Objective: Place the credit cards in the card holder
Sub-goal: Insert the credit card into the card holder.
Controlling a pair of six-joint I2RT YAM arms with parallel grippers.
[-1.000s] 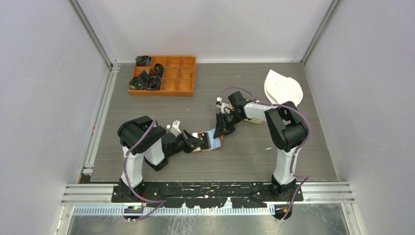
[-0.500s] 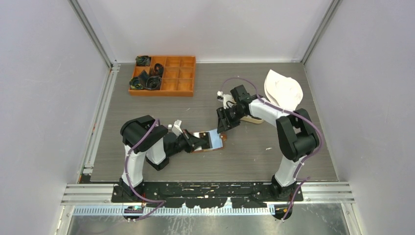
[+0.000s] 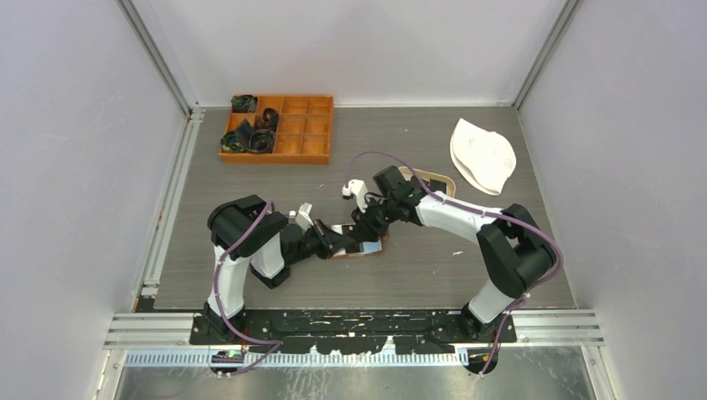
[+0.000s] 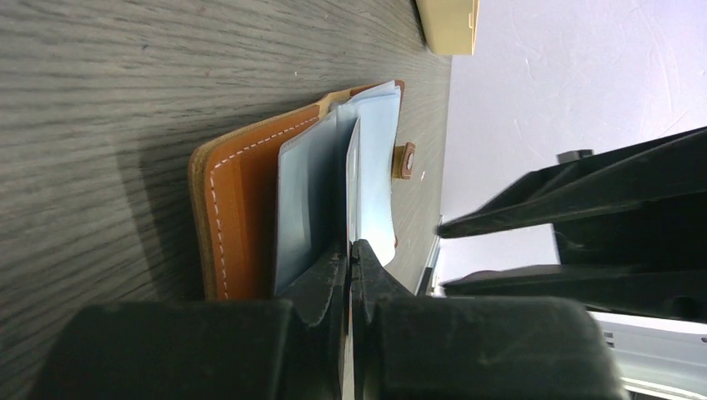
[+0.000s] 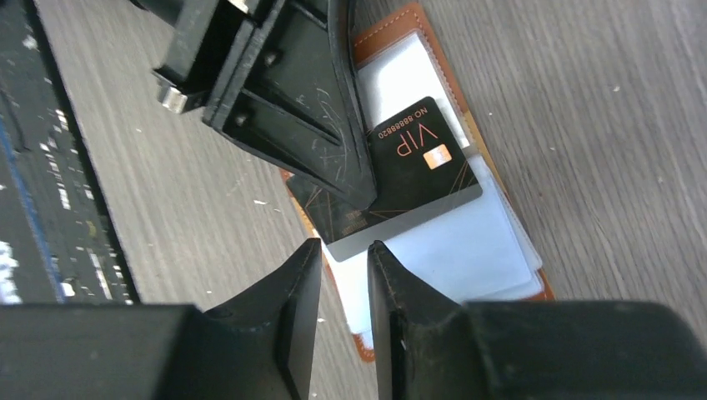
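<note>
The brown leather card holder (image 3: 370, 248) lies open on the table, its clear plastic sleeves fanned out. My left gripper (image 4: 350, 247) is shut on the edge of one sleeve, holding it up off the leather (image 4: 242, 208). A black credit card (image 5: 413, 162) marked VIP lies on the sleeves, its far end under the left gripper's fingers (image 5: 325, 125). I cannot tell whether it sits inside a pocket. My right gripper (image 5: 344, 250) hovers just off the card's near grey edge, open a little with nothing between its fingers. From above, the right gripper (image 3: 367, 223) is over the holder, facing the left gripper (image 3: 340, 242).
An oval tan tray (image 3: 431, 178) sits behind the right forearm. A white cloth hat (image 3: 482, 156) lies at the back right. An orange compartment box (image 3: 279, 127) with dark items stands at the back left.
My right gripper has moved left and nearer, over the card holder, uncovering the oval tray. The left gripper has stayed shut at the holder.
</note>
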